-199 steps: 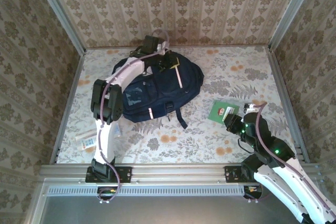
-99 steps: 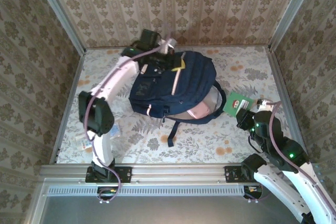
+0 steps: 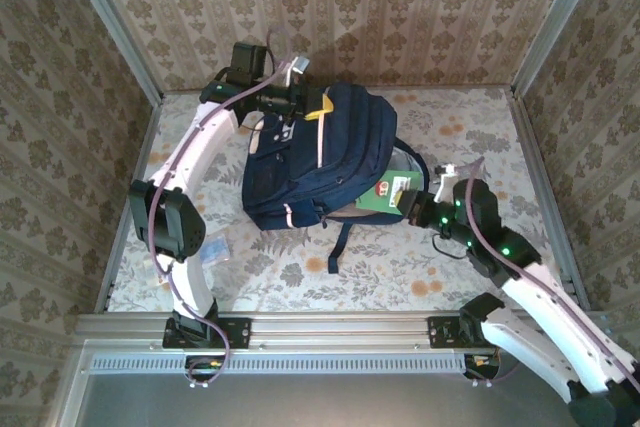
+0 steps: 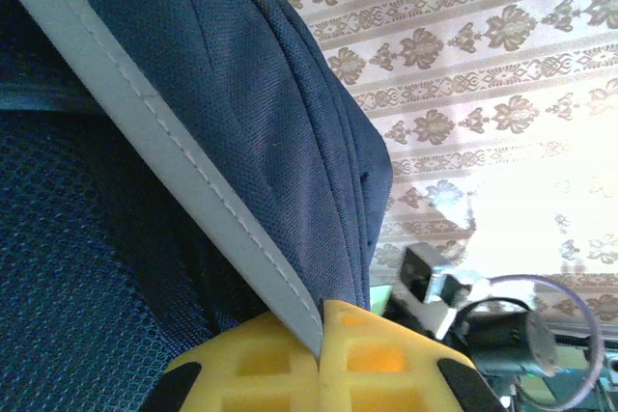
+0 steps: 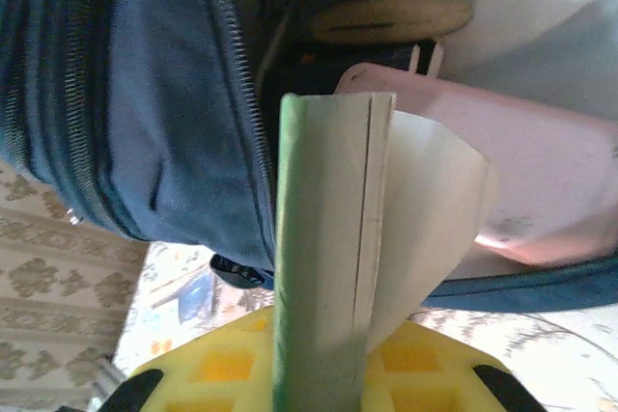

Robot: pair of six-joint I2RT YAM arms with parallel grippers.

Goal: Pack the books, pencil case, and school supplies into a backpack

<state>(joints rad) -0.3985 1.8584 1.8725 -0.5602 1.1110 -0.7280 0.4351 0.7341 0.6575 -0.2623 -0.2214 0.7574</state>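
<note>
Our left gripper (image 4: 321, 335) is pinching the backpack (image 3: 320, 157) by a grey strip (image 4: 174, 171), hoisting it so the mouth (image 5: 290, 45) gapes. Our right gripper (image 5: 323, 373) clamps the small green book (image 5: 323, 238) edge-on, that mouth just ahead of its fingertips, lined up, we reckon, to slide in.

i see a floral-print table (image 3: 450, 137) walled in by patterned wallpaper (image 3: 400, 7), a metal rail (image 3: 330, 327) along its near edge.
</note>
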